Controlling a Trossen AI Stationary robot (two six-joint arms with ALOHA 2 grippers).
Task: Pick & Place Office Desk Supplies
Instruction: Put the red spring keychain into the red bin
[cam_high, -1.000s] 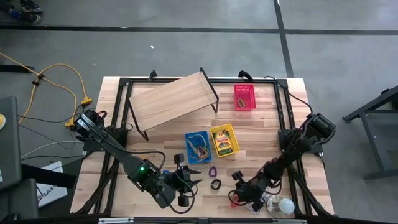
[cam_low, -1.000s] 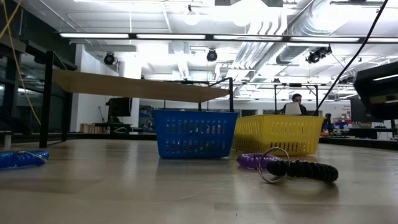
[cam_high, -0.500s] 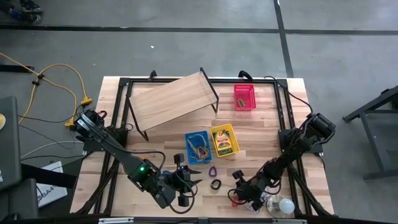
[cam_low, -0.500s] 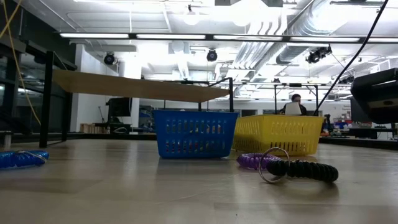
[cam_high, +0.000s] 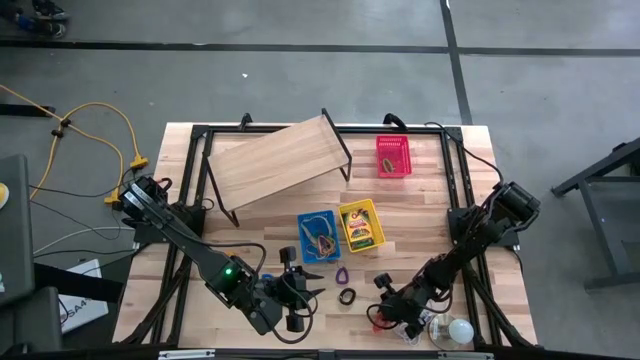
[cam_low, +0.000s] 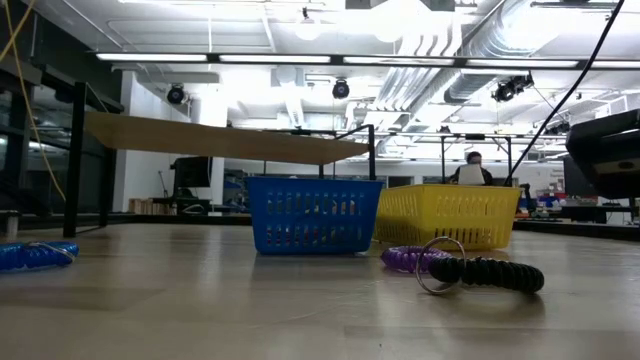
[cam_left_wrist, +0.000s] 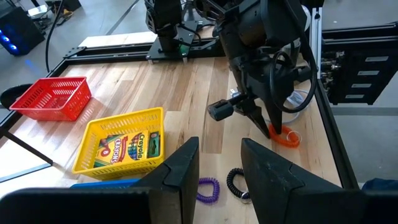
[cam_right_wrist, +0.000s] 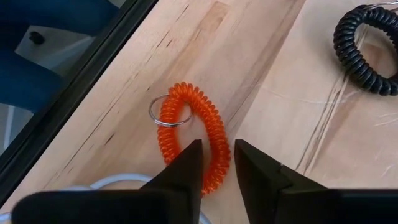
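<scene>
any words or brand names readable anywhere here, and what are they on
"Crayola": on the crayon box lying in the yellow basket, read in the left wrist view.
Smaller print on the same box: too small to read.
In the high view the crayon box shows no legible text.
No other readable words, numbers or signs on the red basket, the blue basket, the arms or the table.

Right hand (cam_right_wrist: 216, 163) narrower over orange coil (cam_right_wrist: 198, 134)
</scene>
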